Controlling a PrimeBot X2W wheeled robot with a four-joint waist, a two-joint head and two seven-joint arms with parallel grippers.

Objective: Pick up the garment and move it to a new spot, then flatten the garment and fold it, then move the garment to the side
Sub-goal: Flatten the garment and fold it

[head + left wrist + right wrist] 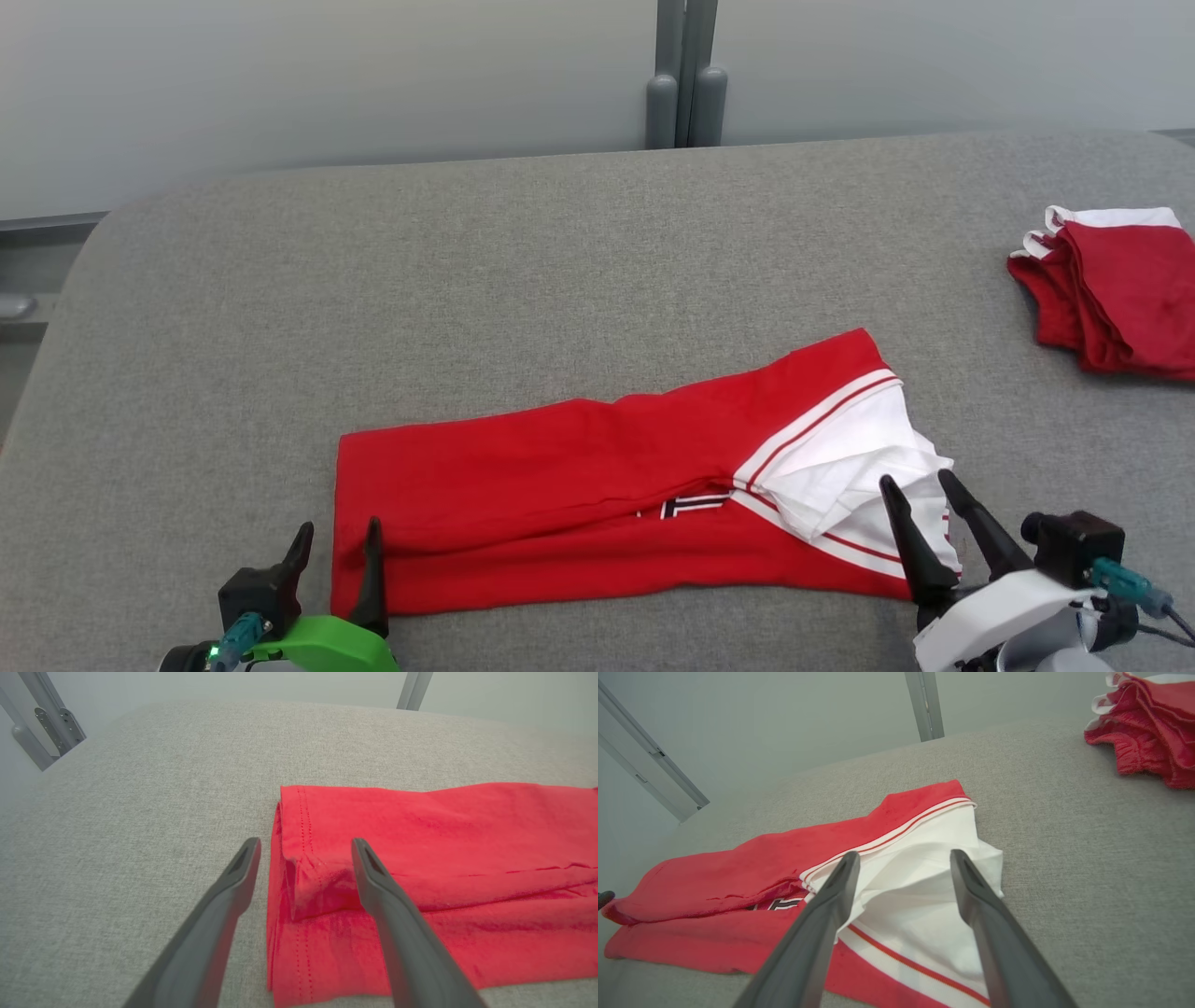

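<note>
The garment (pixel 579 495) is a red shirt with white, red-striped sleeve parts, folded lengthwise into a long band across the near part of the grey table (pixel 467 271). My left gripper (pixel 336 537) stands open at the band's left end, one finger over the red cloth (pixel 420 830) and one over the table. My right gripper (pixel 918 487) is open above the white end (pixel 920 891), with nothing between its fingers. A fold of the red cloth lies doubled over near the left fingertips (pixel 359 851).
A stack of folded red and white garments (pixel 1116 285) lies at the table's far right, also at the top right of the right wrist view (pixel 1148 728). A grey post (pixel 686 75) stands behind the table's far edge. The table's left edge curves away at the far corner.
</note>
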